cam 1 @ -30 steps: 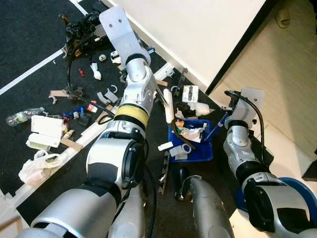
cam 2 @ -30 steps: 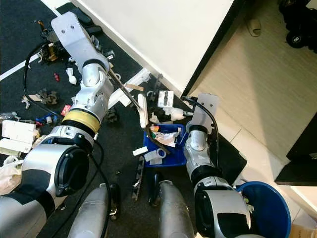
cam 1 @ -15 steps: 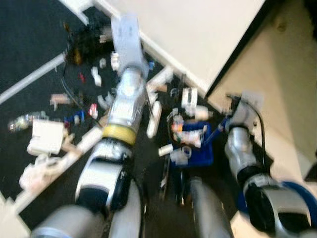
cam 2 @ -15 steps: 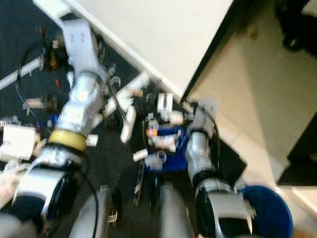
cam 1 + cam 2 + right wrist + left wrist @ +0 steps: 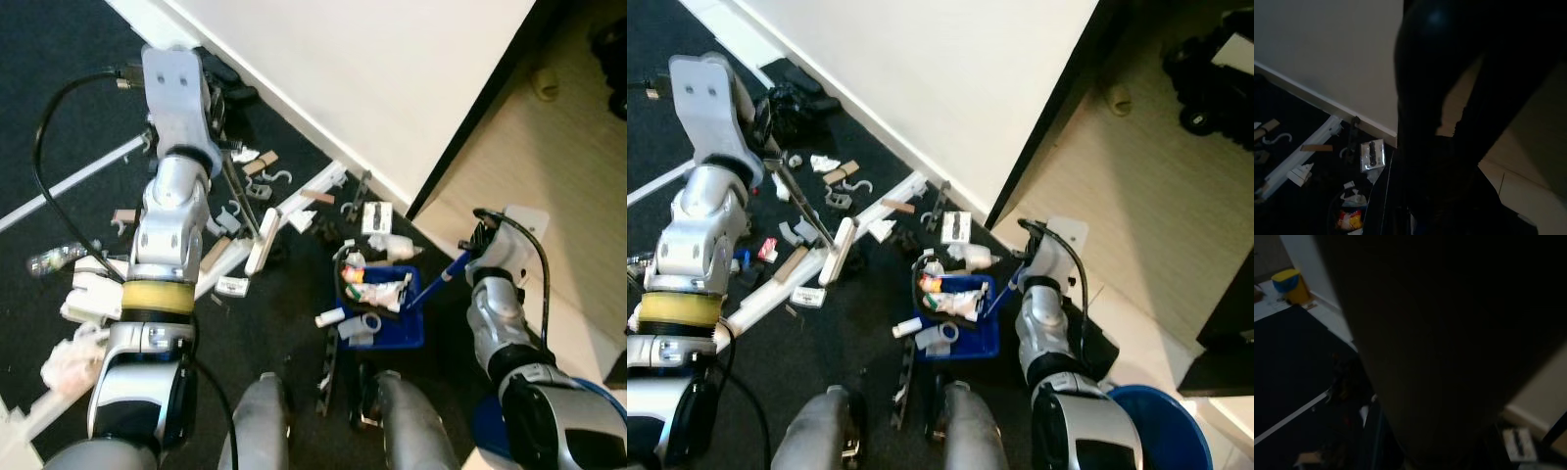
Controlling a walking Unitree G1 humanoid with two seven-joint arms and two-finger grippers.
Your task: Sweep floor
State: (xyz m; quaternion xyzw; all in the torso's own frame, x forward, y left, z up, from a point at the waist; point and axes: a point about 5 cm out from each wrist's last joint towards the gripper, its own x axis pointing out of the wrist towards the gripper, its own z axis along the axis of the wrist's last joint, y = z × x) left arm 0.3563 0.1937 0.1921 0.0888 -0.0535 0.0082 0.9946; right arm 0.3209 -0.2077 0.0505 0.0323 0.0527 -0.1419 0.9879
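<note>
Litter (image 5: 257, 186) lies scattered on the dark floor (image 5: 59, 127) along the white wall's foot, to the robot's left of the blue dustpan (image 5: 384, 305), which already holds scraps. The left arm's tool (image 5: 217, 157) carries a thin-handled brush whose white head (image 5: 263, 240) rests among the debris, long axis pointing roughly toward the robot. The right tool (image 5: 477, 240) holds the dustpan's blue handle (image 5: 439, 279). I judge the coming stroke runs rightward, from brush toward pan.
</note>
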